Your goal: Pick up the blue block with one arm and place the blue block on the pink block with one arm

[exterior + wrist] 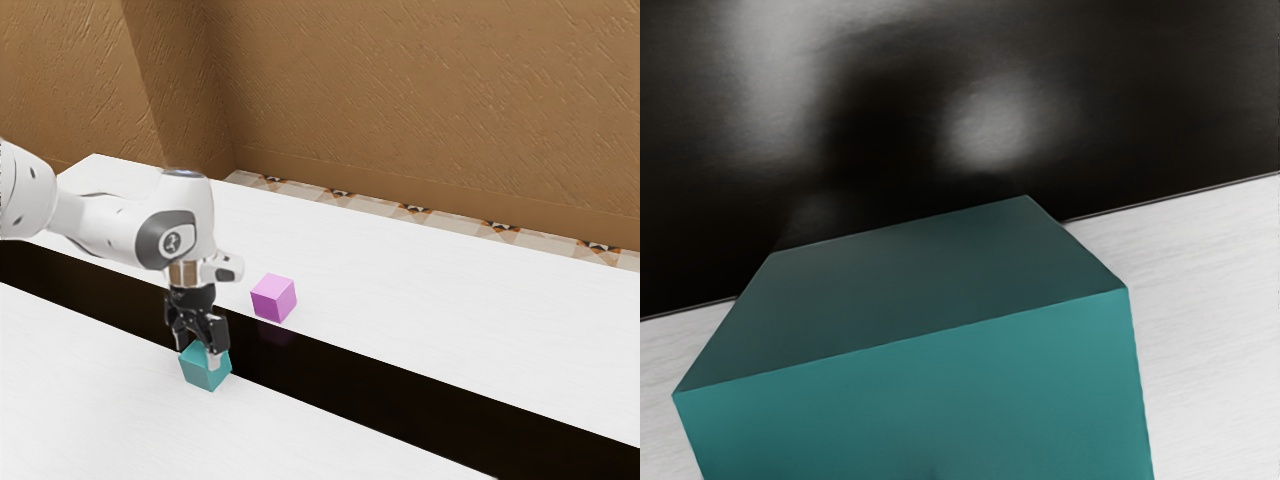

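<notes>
Wrist view: the blue block, teal in colour, sits directly under the hand on the white tabletop, with one corner close to the edge where a dark gap begins.

In the exterior view, the near tabletop carries the same blue block at its far edge, right beside the dark gap. The tool points straight down and has its tip at the block's top. Whether it is clamped on the block or only set around it cannot be told. The white arm reaches in from the exterior view's left.

Across the gap, on the far tabletop, the pink block rests near that slab's edge, apart from the blue one and toward the exterior view's right. Behind it run a patterned floor strip and a brown wall.
</notes>
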You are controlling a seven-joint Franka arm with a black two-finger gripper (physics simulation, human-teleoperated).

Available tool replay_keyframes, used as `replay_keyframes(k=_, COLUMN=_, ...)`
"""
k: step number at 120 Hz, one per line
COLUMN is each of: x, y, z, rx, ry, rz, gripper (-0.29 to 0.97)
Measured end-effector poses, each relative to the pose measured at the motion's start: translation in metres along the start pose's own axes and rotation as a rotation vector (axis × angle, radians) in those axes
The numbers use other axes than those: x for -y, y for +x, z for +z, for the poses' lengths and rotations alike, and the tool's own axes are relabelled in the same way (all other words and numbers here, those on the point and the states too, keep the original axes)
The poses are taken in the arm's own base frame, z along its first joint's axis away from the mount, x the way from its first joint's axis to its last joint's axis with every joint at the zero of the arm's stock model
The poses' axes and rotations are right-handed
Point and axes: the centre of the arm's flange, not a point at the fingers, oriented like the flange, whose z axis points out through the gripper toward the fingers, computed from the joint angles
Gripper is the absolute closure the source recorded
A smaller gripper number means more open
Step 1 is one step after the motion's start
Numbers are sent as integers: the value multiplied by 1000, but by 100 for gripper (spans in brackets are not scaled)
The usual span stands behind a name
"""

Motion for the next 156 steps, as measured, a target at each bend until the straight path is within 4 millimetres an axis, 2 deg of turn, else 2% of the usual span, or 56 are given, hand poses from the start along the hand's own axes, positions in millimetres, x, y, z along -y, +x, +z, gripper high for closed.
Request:
replay_keyframes(k=18, x=-3, y=7, z=7, rx=0, ry=-9, rz=3, gripper=18)
replay_keyframes(k=41, x=-7, y=17, z=11, rx=-15, ry=-12, rz=10, gripper=27)
replay_keyframes(k=62, x=-8, y=21, z=-8, rx=-59, ry=7, rz=10, gripper=34)
replay_keyframes(k=69, x=-10, y=25, z=-23, rx=-82, ry=16, rz=13, gripper=34)
replay_keyframes(k=85, x=-10, y=34, z=-76, rx=-148, ry=44, rz=16, gripper=35)
replay_keyframes(k=99, x=0, y=45, z=-133, rx=-219, ry=62, rz=18, gripper=35)
replay_keyframes(k=105, x=4, y=52, z=-152, rx=-242, ry=61, rz=22, gripper=35)
replay_keyframes(k=111, x=10, y=61, z=-163, rx=-255, ry=55, rz=24, gripper=34)
replay_keyframes(k=126, x=27, y=82, z=-165, rx=-256, ry=27, rz=28, gripper=34)
replay_keyframes(k=146, x=40, y=111, z=-142, rx=-230, ry=-20, rz=45, gripper=35)
replay_keyframes(k=156, x=40, y=123, z=-133, rx=-223, ry=-31, rz=60, gripper=35)
